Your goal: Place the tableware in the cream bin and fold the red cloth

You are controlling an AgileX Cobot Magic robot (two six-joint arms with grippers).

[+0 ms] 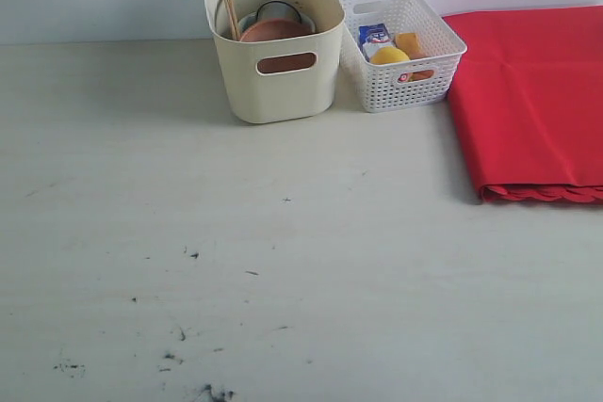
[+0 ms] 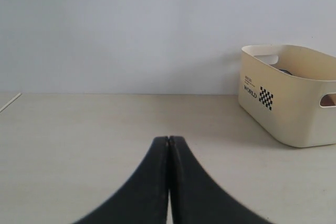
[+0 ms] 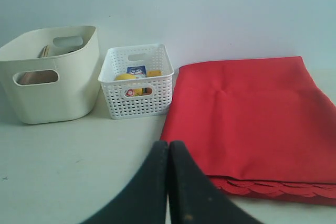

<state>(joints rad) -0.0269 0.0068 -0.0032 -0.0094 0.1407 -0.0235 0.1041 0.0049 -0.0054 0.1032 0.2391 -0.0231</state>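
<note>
Both the left gripper [image 2: 168,140] and the right gripper [image 3: 168,145] are pressed together and empty. Tableware [image 1: 273,29] sits in the cream bin [image 1: 283,93] at upper centre. The red cloth [image 1: 537,91] lies folded at upper right. A careless sweep could probably drag its layers apart.

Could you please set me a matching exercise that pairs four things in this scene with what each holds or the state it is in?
Column one:
1. cream bin
2. white lattice basket
3. red cloth
4. left gripper

Column two:
A. shut, holding nothing
B. holds a lemon and a milk carton
C. lies folded, scalloped edges showing
D. holds a reddish-brown bowl and chopsticks

Pairs: 1-D, 2-B, 3-C, 4-A.
</note>
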